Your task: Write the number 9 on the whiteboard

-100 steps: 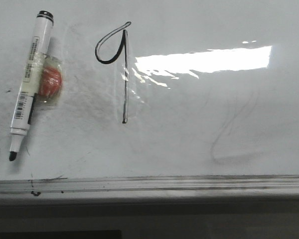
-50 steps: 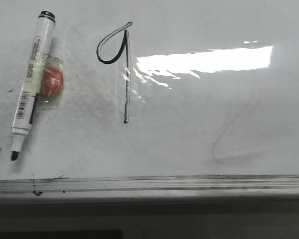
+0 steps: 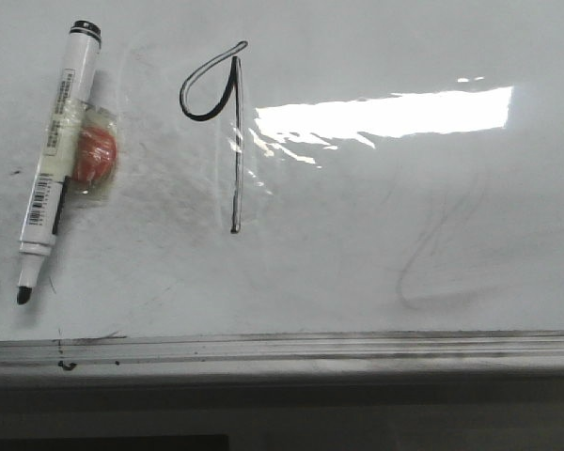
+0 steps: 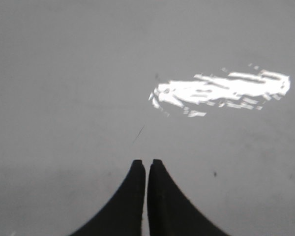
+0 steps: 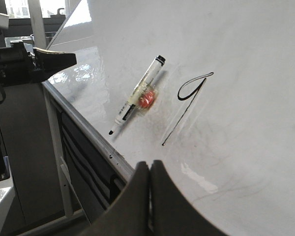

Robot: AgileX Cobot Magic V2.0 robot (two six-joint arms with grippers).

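Observation:
The number 9 (image 3: 235,160) is drawn in thin black marker on the whiteboard (image 3: 357,254), left of the bright glare patch; it also shows in the right wrist view (image 5: 184,112). An uncapped white marker (image 3: 56,160) lies on the board at the far left, tip towards the bottom rim, with a red round piece (image 3: 96,155) taped to it. Neither gripper shows in the front view. My left gripper (image 4: 146,162) is shut and empty over bare board surface (image 4: 88,73). My right gripper (image 5: 149,164) is shut and empty, near the board's rim, well away from the marker (image 5: 137,96).
The grey metal bottom rim (image 3: 282,349) runs along the board's near edge. A faint grey erased squiggle (image 3: 432,254) lies to the right of the 9. In the right wrist view a dark arm part (image 5: 44,61) and a metal frame (image 5: 54,147) stand beside the board.

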